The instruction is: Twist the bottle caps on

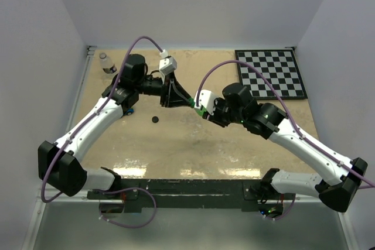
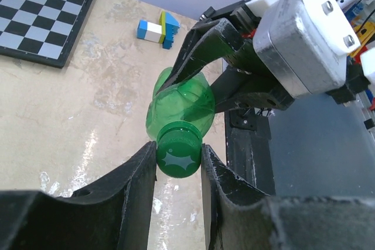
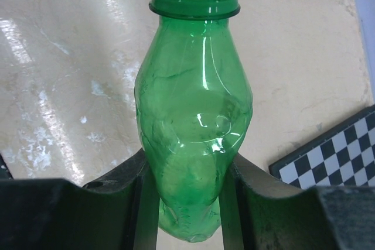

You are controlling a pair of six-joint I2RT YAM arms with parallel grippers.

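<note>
- The green bottle (image 3: 193,115) is being held above the table (image 1: 176,150), tilted in the air with its cap end higher, between the two arms. Its lower body is being pinched by the right gripper (image 3: 187,203), whose jaws are pressed against both sides of the dented plastic.
- The green cap (image 2: 179,151) is being clamped by the left gripper (image 2: 179,159), with the fingers closed on its ribbed rim. The cap is sitting on the bottle's neck, just above the collar ring.
- The step in hand is judged to be the screwing of this cap onto its thread. How far down it is seated cannot be told, as the thread is being hidden by the cap itself.
- For the next move, a turn of the left wrist about the bottle's axis is being called for, with the bottle being braced by the right arm. Cap and neck are needing to be kept in line, or the thread may be crossed; the soft wall may also be twisted within the grip.
- The black cap (image 1: 155,119) is lying near the middle of the table, well apart from the clear bottle (image 1: 106,62), which is standing upright at the far left corner. That pair is judged as not yet being dealt with.
</note>
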